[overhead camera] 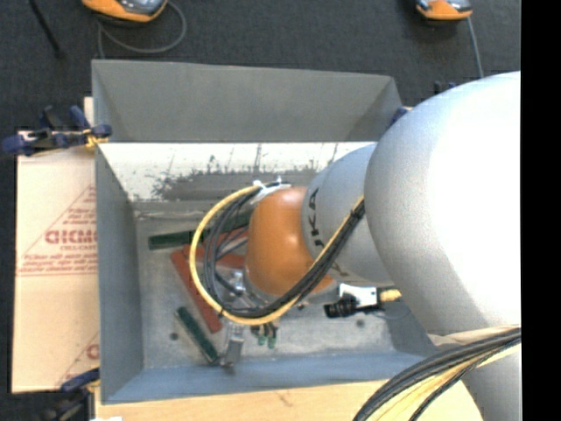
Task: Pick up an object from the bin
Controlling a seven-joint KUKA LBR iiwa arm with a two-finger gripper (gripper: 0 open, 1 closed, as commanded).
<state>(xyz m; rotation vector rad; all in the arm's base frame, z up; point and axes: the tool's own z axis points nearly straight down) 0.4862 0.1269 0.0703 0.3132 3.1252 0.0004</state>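
Observation:
My gripper (233, 347) reaches down from under the arm's orange cover to the bin floor near the front wall, left of the middle. A dark green stick (196, 334) lies slanted just to its left, its lower end close to the gripper. Two small green pieces (266, 341) sit just to its right. A flat red-brown piece (187, 271) lies further back on the left, partly hidden by the cables. Nothing shows as held.
A dark green bar (170, 240) lies at the back left of the floor. A black, white and yellow object (358, 301) lies at the right, beside the arm. The arm and its cables cover the bin's middle and right.

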